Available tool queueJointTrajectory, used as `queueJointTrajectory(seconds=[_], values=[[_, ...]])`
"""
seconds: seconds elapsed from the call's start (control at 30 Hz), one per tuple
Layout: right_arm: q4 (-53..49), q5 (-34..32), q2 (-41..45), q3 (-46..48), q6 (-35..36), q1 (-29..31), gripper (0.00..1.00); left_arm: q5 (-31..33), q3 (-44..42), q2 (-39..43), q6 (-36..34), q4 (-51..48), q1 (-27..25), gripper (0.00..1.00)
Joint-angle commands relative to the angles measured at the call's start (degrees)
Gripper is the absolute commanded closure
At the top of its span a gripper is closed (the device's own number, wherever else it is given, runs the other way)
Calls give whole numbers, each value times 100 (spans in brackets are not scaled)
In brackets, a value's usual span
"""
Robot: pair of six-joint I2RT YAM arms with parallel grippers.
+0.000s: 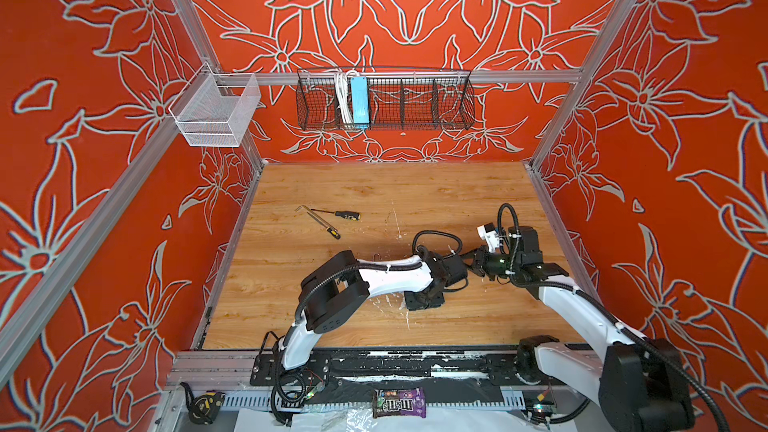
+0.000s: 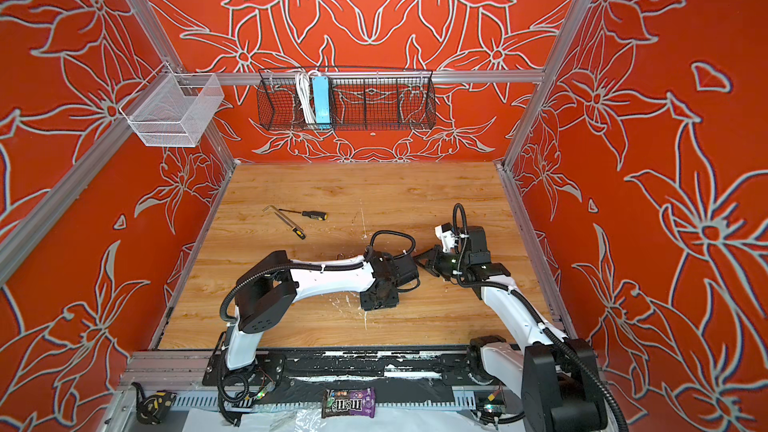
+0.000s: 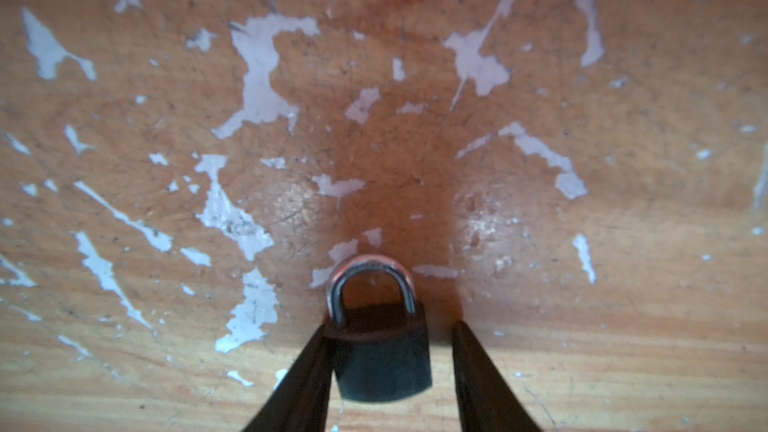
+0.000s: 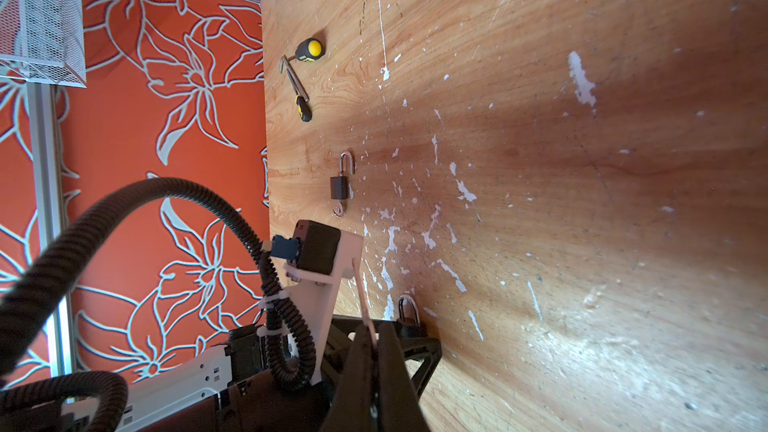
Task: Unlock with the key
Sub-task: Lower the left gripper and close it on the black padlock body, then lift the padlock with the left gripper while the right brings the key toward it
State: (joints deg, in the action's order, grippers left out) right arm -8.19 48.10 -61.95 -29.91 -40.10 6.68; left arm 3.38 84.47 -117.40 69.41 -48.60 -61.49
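A small dark padlock (image 3: 382, 363) with a silver shackle stands on the wooden table (image 3: 582, 243) between the fingers of my left gripper (image 3: 390, 328). One finger (image 3: 307, 376) touches its side and the other stands a little apart, so the jaws are open around it. From the right wrist view the same padlock (image 4: 409, 317) shows just beyond my right gripper (image 4: 374, 336). That gripper is shut on the key (image 4: 363, 297), whose thin blade sticks out past the tips. In both top views the left gripper (image 1: 422, 303) points down and the right gripper (image 1: 465, 258) reaches in from the right.
A second padlock (image 4: 340, 187) with its shackle swung open lies further left on the table. Two screwdrivers (image 1: 347, 215) (image 1: 330, 231) and a hex key (image 1: 300, 209) lie at the back left. A black wire basket (image 1: 384, 103) and a white mesh basket (image 1: 216, 112) hang on the walls.
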Motion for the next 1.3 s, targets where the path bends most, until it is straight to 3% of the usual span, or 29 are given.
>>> queueJointTrajectory(seconds=[0.0, 0.23, 0.6, 0.77, 0.97, 1.27], values=[[194, 184, 3, 117, -128, -40, 100, 45, -122, -237, -28, -79, 39, 57], [212, 192, 26, 134, -160, -43, 100, 49, -189, -127, -113, -41, 42, 69], [-217, 111, 258, 45, 39, 12, 100, 181, -448, 641, 58, 211, 170, 73], [-682, -479, 520, -103, 132, 331, 100, 194, -1280, 1529, 532, 917, 405, 77], [-777, -1537, 766, -205, -81, 1137, 100, 353, -1877, 2482, 995, 1436, 688, 79], [-58, -3195, 1024, 68, -839, 2615, 100, 537, -2292, 3416, 1641, 2180, 1025, 84]])
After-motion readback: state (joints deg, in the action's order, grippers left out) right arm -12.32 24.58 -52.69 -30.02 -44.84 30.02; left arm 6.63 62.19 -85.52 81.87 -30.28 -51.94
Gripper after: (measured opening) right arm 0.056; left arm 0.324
